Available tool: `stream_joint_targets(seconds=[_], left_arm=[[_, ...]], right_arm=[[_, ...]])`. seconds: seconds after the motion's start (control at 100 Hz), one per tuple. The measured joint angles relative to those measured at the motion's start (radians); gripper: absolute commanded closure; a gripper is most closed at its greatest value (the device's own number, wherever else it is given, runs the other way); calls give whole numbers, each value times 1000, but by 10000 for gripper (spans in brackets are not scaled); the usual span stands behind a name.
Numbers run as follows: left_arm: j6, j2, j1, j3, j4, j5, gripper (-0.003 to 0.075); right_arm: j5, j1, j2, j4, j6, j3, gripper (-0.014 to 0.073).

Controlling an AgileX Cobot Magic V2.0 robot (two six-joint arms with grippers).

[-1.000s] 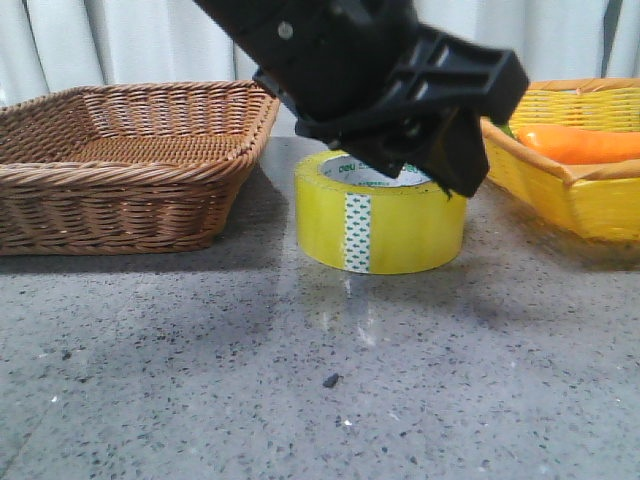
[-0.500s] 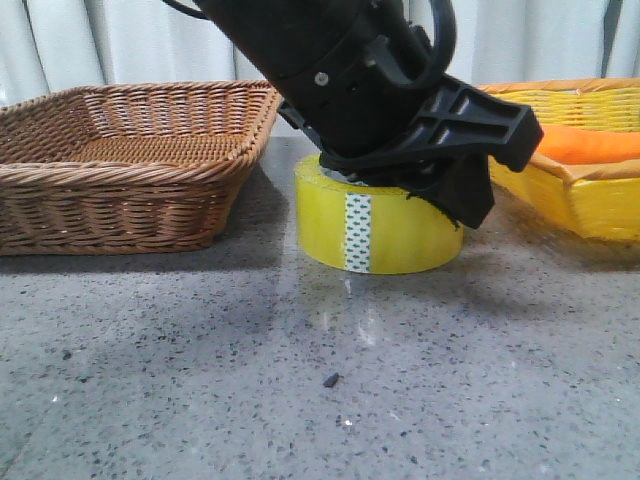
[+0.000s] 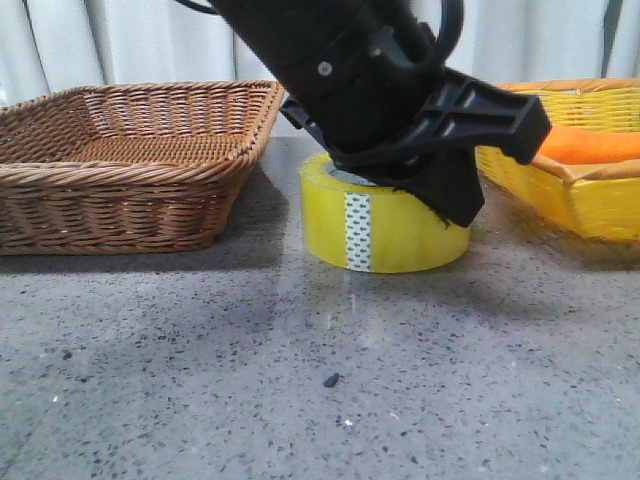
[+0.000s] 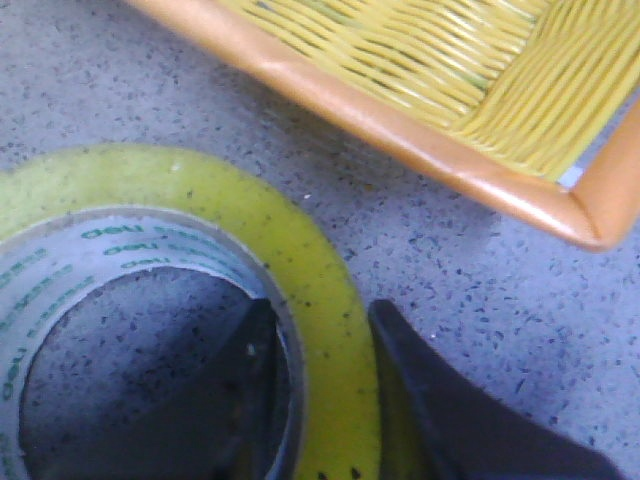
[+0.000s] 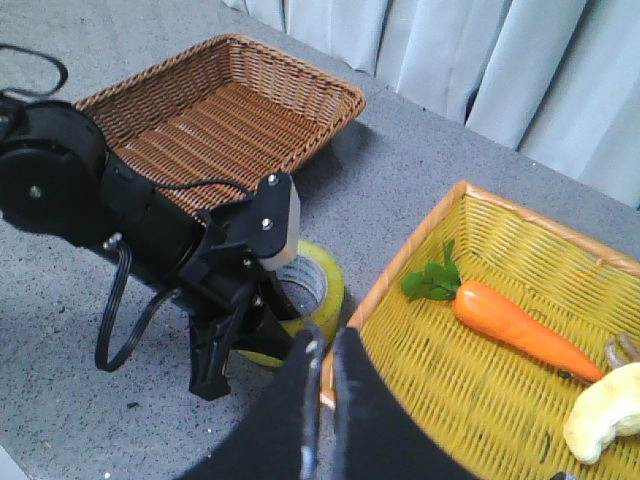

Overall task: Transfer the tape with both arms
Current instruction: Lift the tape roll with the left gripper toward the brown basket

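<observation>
The yellow tape (image 3: 385, 235) lies flat on the grey table between two baskets, its patterned strip facing the front camera. My left gripper (image 3: 420, 185) is down over its right side. In the left wrist view one finger (image 4: 240, 400) is inside the white "deli" core and the other finger (image 4: 450, 410) is outside, both pressed against the tape (image 4: 330, 330) wall. The right wrist view shows the tape (image 5: 322, 283) under the left arm (image 5: 150, 220). My right gripper (image 5: 325, 345) is shut and empty, high above the yellow basket's near rim.
A brown wicker basket (image 3: 120, 170) stands left of the tape. A yellow basket (image 3: 570, 190) with an orange rim stands close on the right, holding a carrot (image 5: 515, 320) and a pale yellow item (image 5: 605, 415). A curtain hangs behind.
My left gripper has come down over the tape's right wall and closed on it. The tape has shifted slightly to the right.
</observation>
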Motion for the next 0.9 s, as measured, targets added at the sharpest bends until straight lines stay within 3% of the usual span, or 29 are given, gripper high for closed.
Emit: stream_joint_targets(seconds=[0.43, 0.9], left_arm=[[0, -43, 55, -223, 97, 230, 741], [-2, -206, 359, -242, 144, 387, 741]], right_arm=[[13, 0, 0, -1, 0, 0, 668], [26, 0, 0, -1, 0, 0, 668]])
